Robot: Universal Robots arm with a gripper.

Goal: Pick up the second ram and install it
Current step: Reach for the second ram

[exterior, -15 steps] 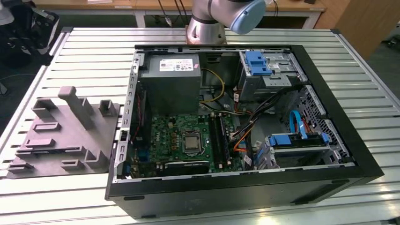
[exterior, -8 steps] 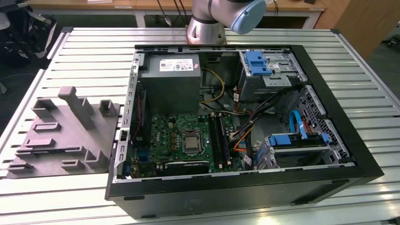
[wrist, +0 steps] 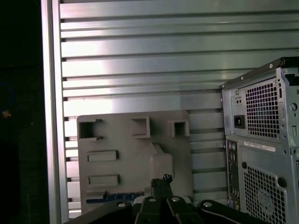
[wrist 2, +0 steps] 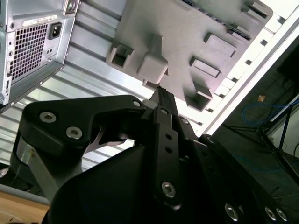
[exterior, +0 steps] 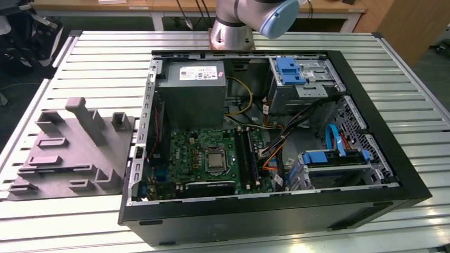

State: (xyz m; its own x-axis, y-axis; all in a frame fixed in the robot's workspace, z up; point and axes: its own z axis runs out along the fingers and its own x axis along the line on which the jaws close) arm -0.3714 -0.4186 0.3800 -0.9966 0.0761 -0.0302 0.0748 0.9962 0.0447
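Exterior view's left holds a grey fixture tray [exterior: 63, 153] just beside the open computer case [exterior: 281, 216]. In the first wrist view the gripper [wrist: 161, 178], pressed together and empty, hangs above the tray's upright block [wrist: 162, 163]; the second ram [wrist: 114, 197], a blue strip, lies along the tray's edge.

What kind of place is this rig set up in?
Probably a robotics lab or assembly test cell: a silver-grey robot arm at a slatted aluminium table, an open black computer tower lying on it with the green motherboard exposed, and a grey moulded parts fixture beside it.
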